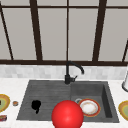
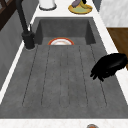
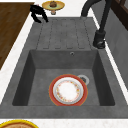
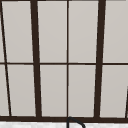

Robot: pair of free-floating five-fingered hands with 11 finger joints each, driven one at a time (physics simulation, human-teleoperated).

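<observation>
Red ball (image 1: pixel 67 115) close to the front camera, centre. Behind it, right basin (image 3: pixel 27 75) holds a red-rimmed plate (image 1: pixel 88 107), white centre, flat on the bottom beside the drain (image 3: pixel 83 79). Left hand (image 1: pixel 36 105) hovers over the draining board (image 2: pixel 62 75) at its near side, fingers curled downward, holding nothing. Black faucet (image 1: pixel 71 72) at the far edge. Yellow plate (image 3: pixel 53 5) with a small cake on the far left counter.

The sink (image 3: pixel 40 37) is looking matt grey and stone-like, the plate (image 3: pixel 68 90) glossy ceramic, the faucet (image 3: pixel 100 37) matt black metal.
</observation>
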